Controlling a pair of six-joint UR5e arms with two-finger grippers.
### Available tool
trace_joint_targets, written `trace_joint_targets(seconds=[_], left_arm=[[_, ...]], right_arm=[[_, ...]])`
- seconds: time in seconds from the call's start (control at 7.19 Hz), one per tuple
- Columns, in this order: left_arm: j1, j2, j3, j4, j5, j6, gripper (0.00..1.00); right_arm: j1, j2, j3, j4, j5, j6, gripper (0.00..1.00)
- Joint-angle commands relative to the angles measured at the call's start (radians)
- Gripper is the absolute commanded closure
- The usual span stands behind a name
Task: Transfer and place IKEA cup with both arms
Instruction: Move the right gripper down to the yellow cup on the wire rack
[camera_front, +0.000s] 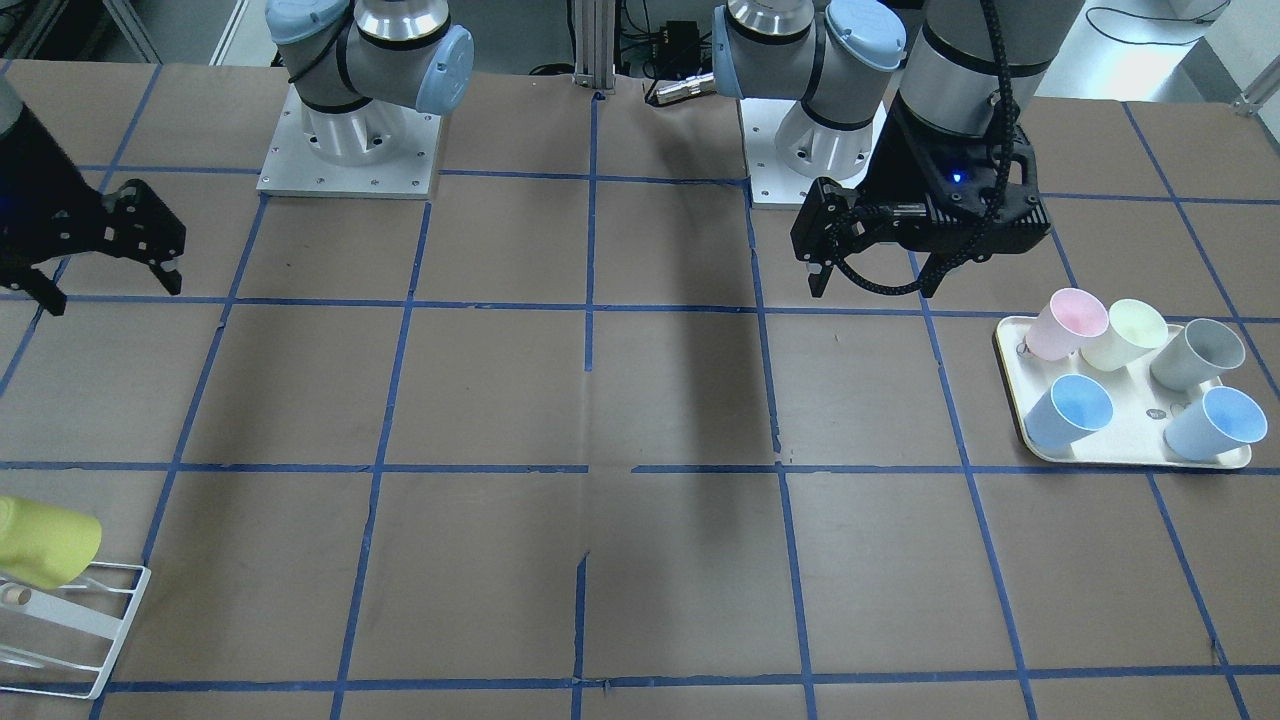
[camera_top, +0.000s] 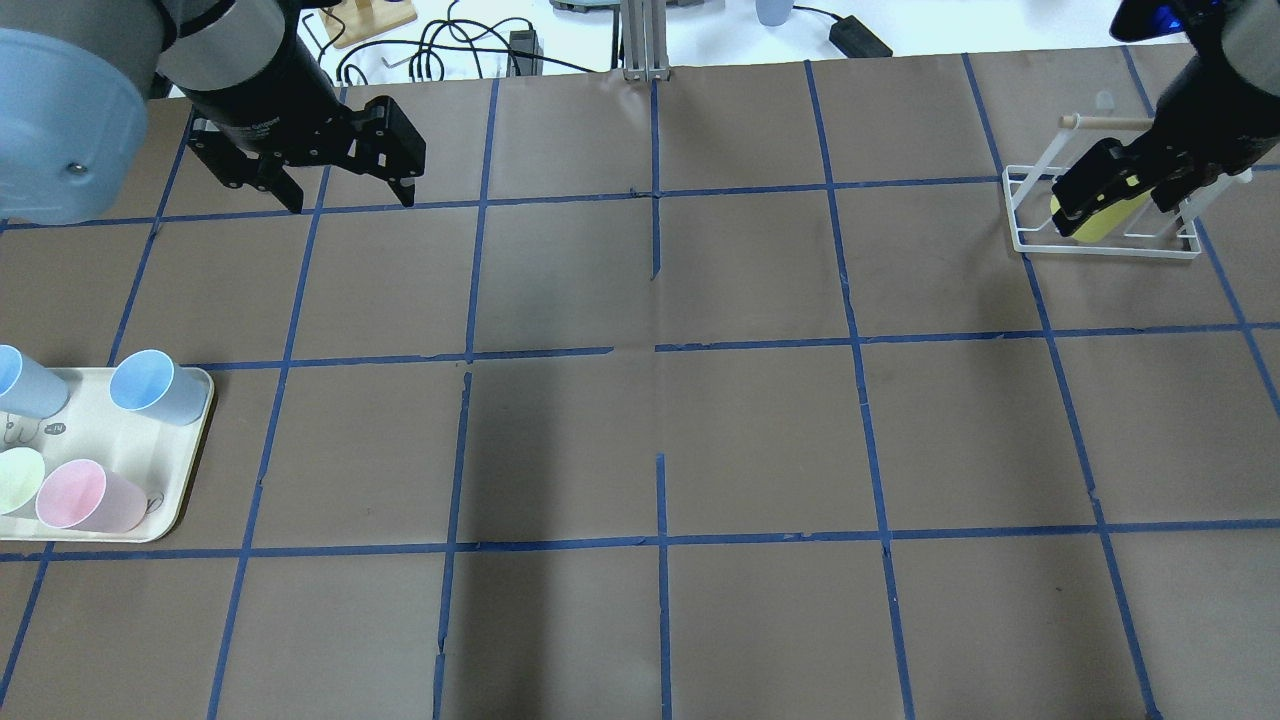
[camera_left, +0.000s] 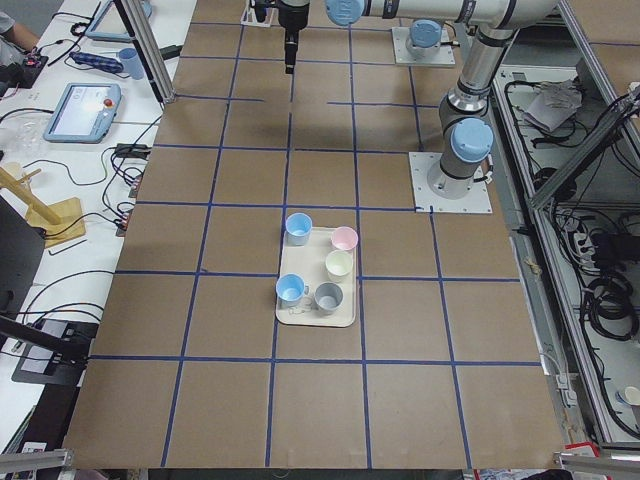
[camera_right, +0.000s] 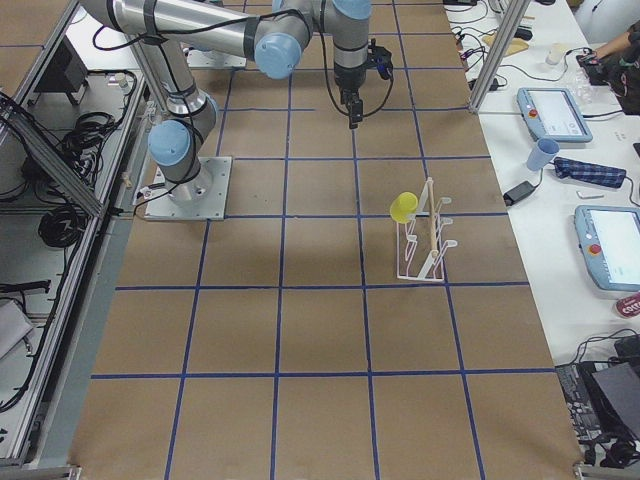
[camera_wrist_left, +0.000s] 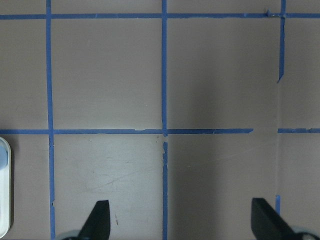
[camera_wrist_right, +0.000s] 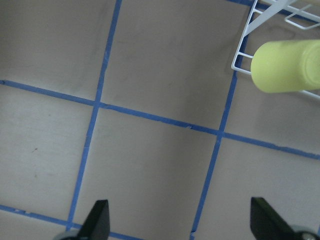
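Observation:
The lime-yellow IKEA cup (camera_front: 45, 545) hangs tilted on a white wire rack (camera_front: 100, 620). It also shows in the overhead view (camera_top: 1105, 222), the exterior right view (camera_right: 404, 208) and the right wrist view (camera_wrist_right: 287, 65). My right gripper (camera_front: 110, 288) (camera_top: 1090, 200) (camera_wrist_right: 180, 225) is open and empty. It hovers above the table beside the rack, apart from the cup. My left gripper (camera_front: 875, 285) (camera_top: 350, 198) (camera_wrist_left: 180, 225) is open and empty. It hangs over bare table near the left arm's base.
A cream tray (camera_front: 1130, 458) (camera_top: 190, 480) (camera_left: 315, 318) sits on the robot's left side. It holds a pink cup (camera_front: 1068, 322), a pale yellow cup (camera_front: 1130, 332), a grey cup (camera_front: 1198, 352) and two blue cups. Blue tape lines grid the brown table.

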Motion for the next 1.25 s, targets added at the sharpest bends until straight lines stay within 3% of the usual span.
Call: trace_joint_targets(seconds=[0.0, 0.42, 0.7, 1.11], left_arm=[[-0.002, 0.002, -0.003, 0.001, 0.000, 0.000, 0.00], [-0.002, 0.002, -0.005, 0.001, 0.000, 0.000, 0.00], [0.000, 0.003, -0.005, 0.001, 0.007, 0.005, 0.00], [-0.002, 0.003, -0.008, 0.001, 0.003, 0.003, 0.00]], right_arm=[[-0.047, 0.091, -0.046, -0.076, 0.000, -0.094, 0.00], [-0.101, 0.220, -0.131, -0.096, 0.005, -0.177, 0.00], [-0.141, 0.272, -0.134, -0.148, 0.063, -0.203, 0.00], [-0.142, 0.343, -0.131, -0.262, 0.061, -0.206, 0.00]])
